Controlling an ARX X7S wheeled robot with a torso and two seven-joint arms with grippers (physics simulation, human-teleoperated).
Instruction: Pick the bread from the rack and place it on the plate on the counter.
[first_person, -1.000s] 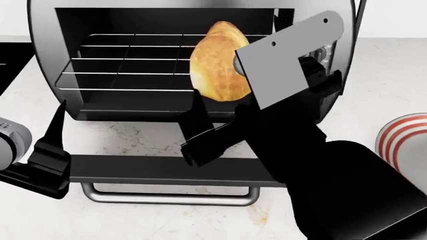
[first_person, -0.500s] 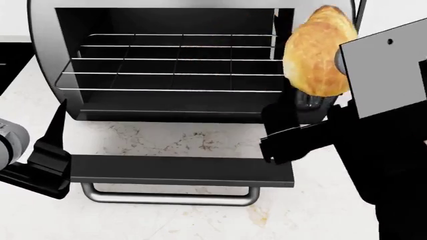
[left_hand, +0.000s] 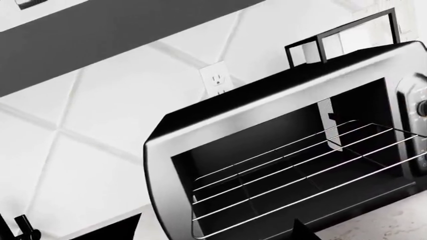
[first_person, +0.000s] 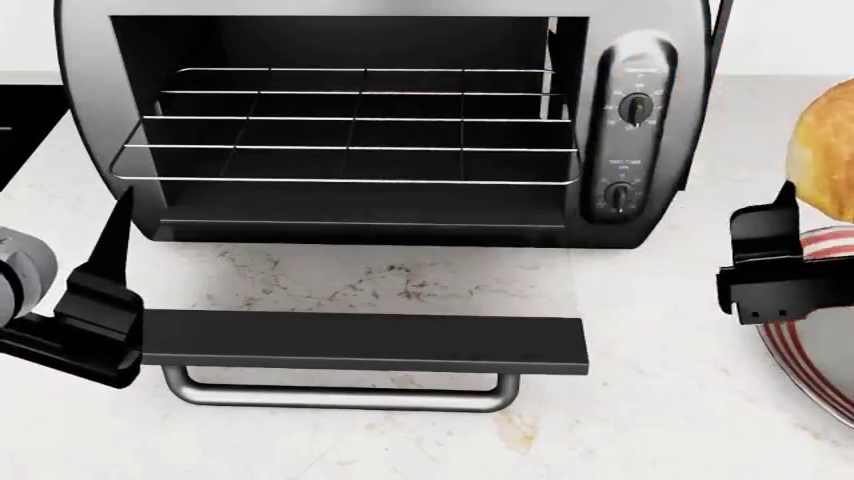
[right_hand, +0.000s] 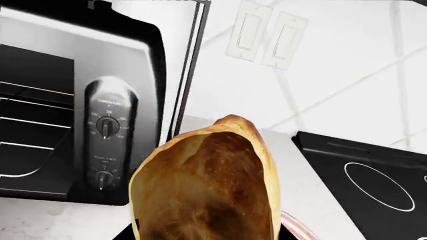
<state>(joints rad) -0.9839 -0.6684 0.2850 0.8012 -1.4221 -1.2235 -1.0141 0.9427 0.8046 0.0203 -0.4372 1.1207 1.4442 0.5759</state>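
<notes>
Head view: right hand (first_person: 801, 240) holding bread (first_person: 827, 150), plate (first_person: 814, 330) just below it; left hand (first_person: 100, 300), grip unclear, near oven door (first_person: 360, 342).

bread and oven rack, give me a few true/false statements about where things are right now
1. The bread lies on the rack. False: the rack is bare and the bread is off it, at the far right of the head view.
2. The bread is held up above the plate. True.
3. The oven door is shut. False: it is folded down flat over the counter.
4. The left gripper holds nothing. True: it is beside the door's left end, with nothing visible at its fingers.
5. A black stovetop shows in the right wrist view. True.
</notes>
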